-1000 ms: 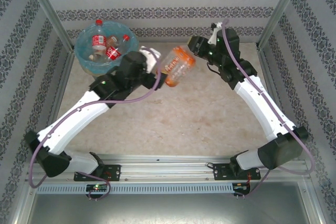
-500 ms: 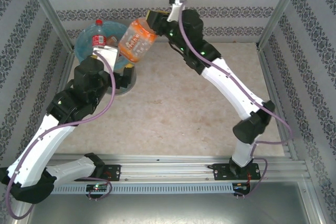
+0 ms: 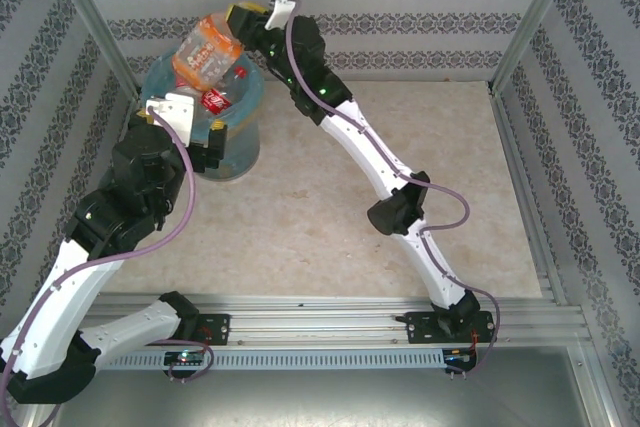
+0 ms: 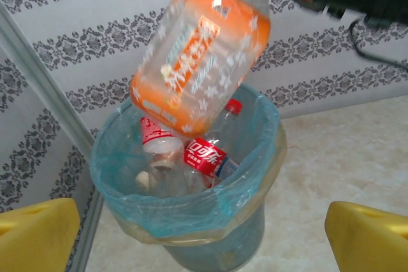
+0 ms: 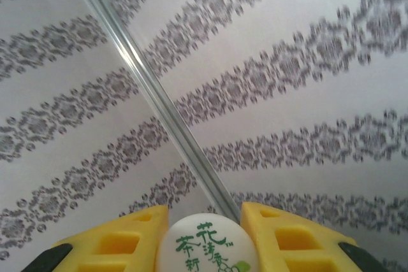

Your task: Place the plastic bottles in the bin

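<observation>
Right hand (image 3: 242, 23) pinches the orange-labelled bottle (image 4: 201, 55) by its white cap end and holds it tilted over the mouth of the bin (image 4: 264, 170); release not yet made. Several bottles (image 4: 205, 157) already lie inside, thin clear plastic with red labels. Left hand (image 3: 212, 139) hangs spread wide beside the bin, carrying nothing. The bin is round and translucent, lined with crinkled pale blue film. The tabletop (image 3: 300, 237) is mottled beige, stone-like. Task judged nearly complete.
</observation>
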Motion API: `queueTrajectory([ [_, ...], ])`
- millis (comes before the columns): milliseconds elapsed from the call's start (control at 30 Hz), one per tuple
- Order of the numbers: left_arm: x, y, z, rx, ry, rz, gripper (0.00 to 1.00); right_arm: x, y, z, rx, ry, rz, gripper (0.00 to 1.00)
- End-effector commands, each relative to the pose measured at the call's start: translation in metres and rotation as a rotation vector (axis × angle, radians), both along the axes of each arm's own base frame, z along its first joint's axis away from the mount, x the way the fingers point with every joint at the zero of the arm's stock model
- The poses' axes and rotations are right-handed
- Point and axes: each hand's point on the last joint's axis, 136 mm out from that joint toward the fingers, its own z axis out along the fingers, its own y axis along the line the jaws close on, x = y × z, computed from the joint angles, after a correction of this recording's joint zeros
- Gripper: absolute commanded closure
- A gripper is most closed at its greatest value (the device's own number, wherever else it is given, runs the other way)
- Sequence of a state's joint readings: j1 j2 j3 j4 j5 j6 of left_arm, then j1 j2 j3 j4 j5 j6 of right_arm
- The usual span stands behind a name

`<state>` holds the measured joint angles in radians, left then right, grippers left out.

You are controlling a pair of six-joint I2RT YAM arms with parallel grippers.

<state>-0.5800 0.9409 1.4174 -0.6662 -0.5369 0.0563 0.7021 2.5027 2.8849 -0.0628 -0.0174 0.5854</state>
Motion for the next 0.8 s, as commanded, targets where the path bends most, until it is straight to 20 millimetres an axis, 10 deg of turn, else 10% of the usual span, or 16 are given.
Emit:
queueTrajectory([
  [0, -0.001, 0.011, -0.001, 0.051, 0.004, 0.04, 0.0, 0.012, 0.01, -0.037, 0.033, 0.135, 0.061, 1.0],
  [100, 0.001, 0.009, -0.004, 0.057, 0.008, 0.037, 0.0, 0.014, 0.016, -0.059, 0.0, 0.195, 0.078, 1.0],
  [267, 0.009, 0.002, -0.009, 0.052, 0.019, 0.022, 0.0, 0.01, 0.014, -0.058, -0.04, 0.199, 0.075, 0.5],
  [433, 0.019, -0.001, -0.015, 0.06, 0.028, 0.03, 0.0, 0.003, 0.004, -0.033, -0.034, 0.153, 0.06, 0.22],
  [467, 0.023, -0.001, -0.017, 0.061, 0.033, 0.031, 0.0, 0.0, 0.002, -0.026, -0.033, 0.142, 0.056, 0.03],
  [767, 0.073, -0.008, -0.023, 0.015, 0.092, -0.001, 0.0, -0.009, -0.051, 0.03, 0.005, 0.119, -0.031, 0.02],
])
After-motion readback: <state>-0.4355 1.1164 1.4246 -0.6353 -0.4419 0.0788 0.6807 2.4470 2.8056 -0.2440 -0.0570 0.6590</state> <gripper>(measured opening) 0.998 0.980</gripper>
